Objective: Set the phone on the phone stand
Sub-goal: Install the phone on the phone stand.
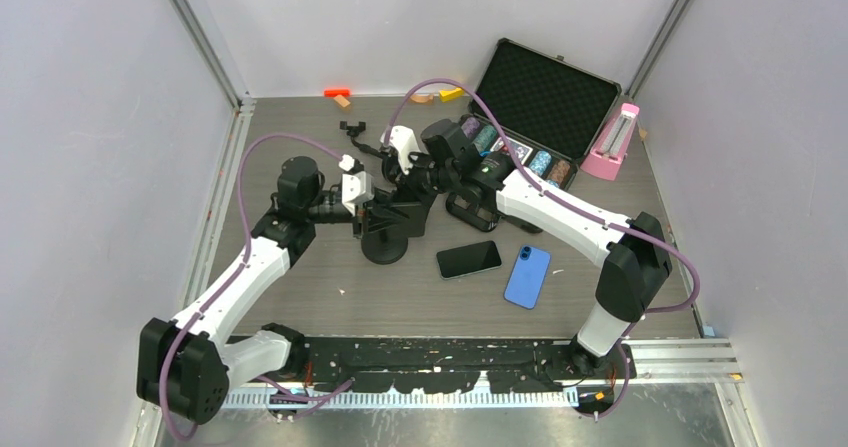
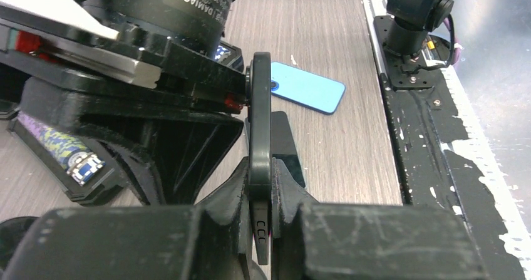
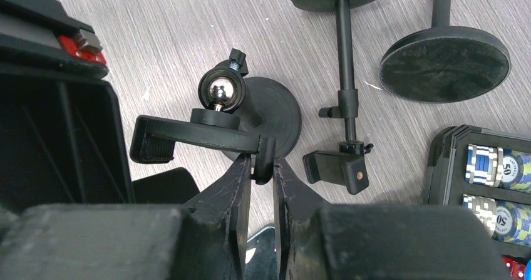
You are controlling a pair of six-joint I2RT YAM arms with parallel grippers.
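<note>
The black phone stand (image 1: 385,237) rises from its round base at mid-table, and both grippers hold its clamp head. My left gripper (image 2: 263,173) is shut on the thin edge of the clamp plate (image 2: 260,104). My right gripper (image 3: 262,164) is shut on the clamp's end lip (image 3: 266,151), just right of the stand's shiny ball joint (image 3: 219,93). A black phone (image 1: 468,259) and a blue phone (image 1: 527,276) lie flat on the table to the right of the stand, touched by neither gripper. The blue phone (image 2: 307,87) also shows beyond the clamp.
An open case of poker chips (image 1: 540,107) sits at the back right beside a pink holder (image 1: 612,142). Wooden blocks (image 1: 340,95) lie by the back wall. Two more black stands (image 3: 345,73) (image 3: 444,64) lie on the table behind the held one.
</note>
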